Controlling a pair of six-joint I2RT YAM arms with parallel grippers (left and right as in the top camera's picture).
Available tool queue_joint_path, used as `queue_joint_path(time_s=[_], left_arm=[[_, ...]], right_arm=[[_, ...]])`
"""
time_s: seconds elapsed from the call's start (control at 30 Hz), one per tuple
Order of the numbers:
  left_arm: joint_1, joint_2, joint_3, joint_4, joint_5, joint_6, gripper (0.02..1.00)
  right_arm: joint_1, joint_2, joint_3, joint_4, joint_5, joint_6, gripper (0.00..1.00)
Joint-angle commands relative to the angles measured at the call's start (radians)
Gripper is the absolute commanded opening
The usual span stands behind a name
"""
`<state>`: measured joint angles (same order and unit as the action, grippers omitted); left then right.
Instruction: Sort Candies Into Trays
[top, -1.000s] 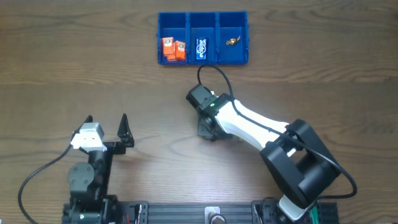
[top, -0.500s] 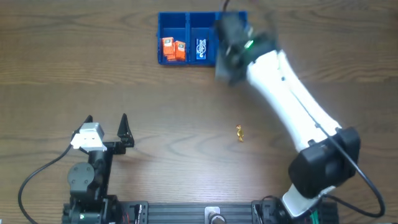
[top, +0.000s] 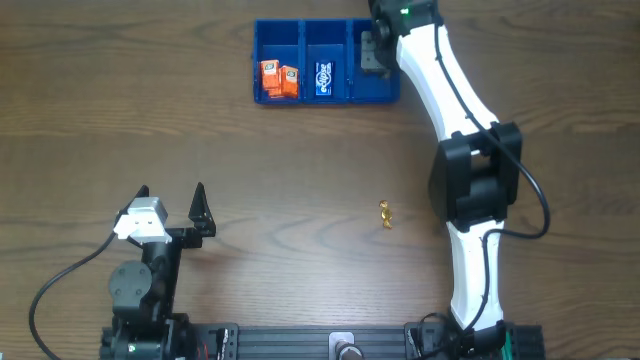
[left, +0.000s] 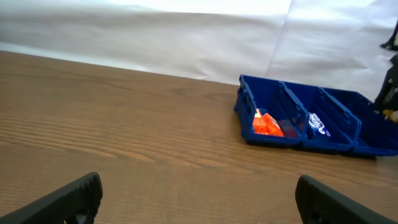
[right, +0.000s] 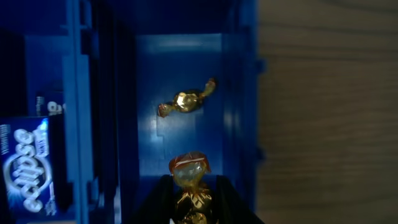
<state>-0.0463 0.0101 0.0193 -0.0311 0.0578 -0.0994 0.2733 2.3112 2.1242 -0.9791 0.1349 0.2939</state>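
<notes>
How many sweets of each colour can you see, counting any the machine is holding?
Orange candy: 2
Blue candy: 1
Gold candy: 3, one in the tray, one on the table, one in the right gripper
Total: 6

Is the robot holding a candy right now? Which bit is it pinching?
Yes: the right gripper pinches a gold candy by its middle, and one end pokes out. The left gripper holds nothing.
</notes>
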Motion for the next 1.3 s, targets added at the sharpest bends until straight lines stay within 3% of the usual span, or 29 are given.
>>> queue_joint_path(time_s=[0.03,0.27,0.5,0.53,0.6,0.67,0.73,1.03,1.2,1.3], left_arm=[[0.005,-0.006,-0.014,-0.043,0.007,0.014,0.998],[0.005,-0.006,-0.014,-0.043,0.007,0.014,0.998],[0.005,-0.006,-0.014,-0.043,0.007,0.014,0.998],[0.005,-0.006,-0.014,-0.043,0.007,0.014,0.998],[0.005,-0.006,-0.014,-0.043,0.007,0.014,0.998],[0.005,-0.006,-0.014,-0.043,0.007,0.014,0.998],[0.005,-0.006,-0.014,-0.043,0.007,0.014,0.998],[0.005,-0.006,-0.014,-0.043,0.007,0.014,0.998],[0.005,-0.006,-0.014,-0.043,0.006,0.014,0.998],[0.005,-0.006,-0.014,-0.043,0.007,0.014,1.000]], right_arm=[[-0.002,-0.003,0.024,0.029,-0.024,-0.027,0.180],[-0.002,-0.003,0.024,0.034,-0.024,-0.026,0.198],[0.002,-0.009,0.034,0.027,-0.024,-0.026,0.279],[0.002,-0.014,0.037,0.024,-0.024,-0.026,0.336],[0.002,-0.042,0.037,0.025,-0.024,-0.026,0.720],[0.000,-0.066,0.037,0.023,-0.024,-0.026,0.910],[-0.002,-0.101,0.037,0.006,-0.024,-0.027,1.000],[0.025,-0.326,-0.083,-0.152,-0.024,-0.027,0.998],[0.071,-0.517,-0.459,-0.057,-0.032,-0.013,1.000],[0.129,-0.633,-0.736,0.002,-0.035,0.072,0.998]])
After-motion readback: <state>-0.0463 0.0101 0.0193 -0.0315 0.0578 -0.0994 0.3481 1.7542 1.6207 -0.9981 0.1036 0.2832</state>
